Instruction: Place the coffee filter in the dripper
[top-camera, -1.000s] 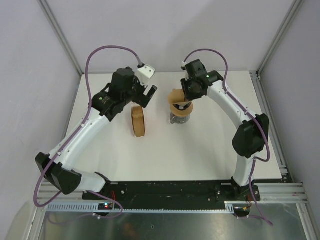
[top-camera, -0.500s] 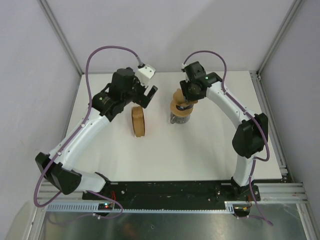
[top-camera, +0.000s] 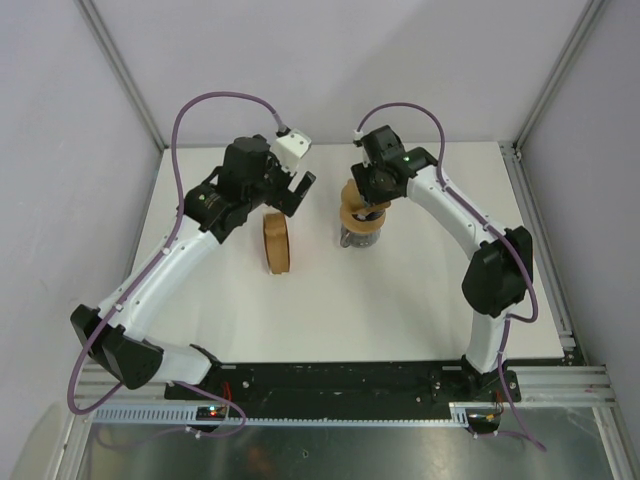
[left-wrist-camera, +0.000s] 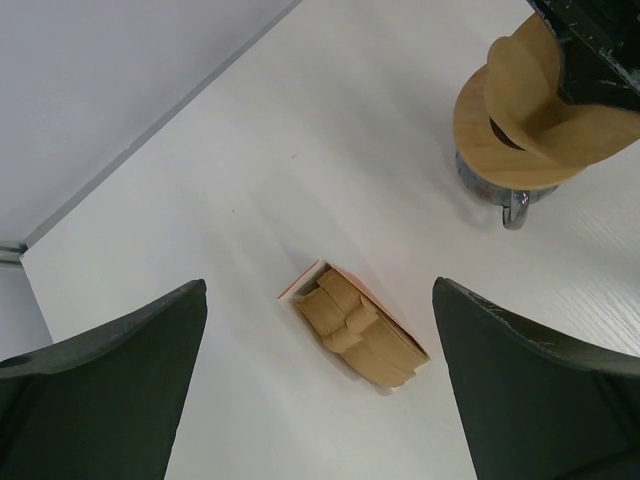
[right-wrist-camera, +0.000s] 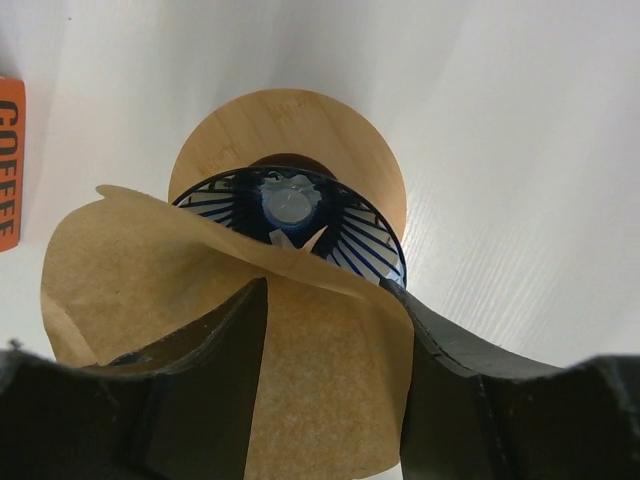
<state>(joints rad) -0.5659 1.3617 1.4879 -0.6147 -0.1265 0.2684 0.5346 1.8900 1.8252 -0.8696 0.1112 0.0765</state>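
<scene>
My right gripper (top-camera: 366, 188) is opening around the coffee filter (right-wrist-camera: 330, 360), a thin brown paper sheet, just above the dripper. The filter's lower edge hangs over the near rim of the blue ribbed dripper cone (right-wrist-camera: 290, 215), which sits in its tan wooden collar (right-wrist-camera: 360, 150). In the top view the filter (top-camera: 351, 192) overlaps the collar (top-camera: 362, 220). The left wrist view shows the filter (left-wrist-camera: 525, 85) standing over the collar (left-wrist-camera: 510, 150). My left gripper (top-camera: 297, 190) is open and empty, hovering above the stack of filters (left-wrist-camera: 360, 335).
The dripper stands on a clear glass jug (top-camera: 358, 240) with a handle (left-wrist-camera: 514, 210). The upright stack of brown filters (top-camera: 278, 243) sits in an orange-edged holder marked COFFEE (right-wrist-camera: 10, 160), left of the jug. Grey walls and metal frame rails bound the white table (top-camera: 400, 300).
My right gripper has opened wider around the filter, over the dripper. The left arm has not moved.
</scene>
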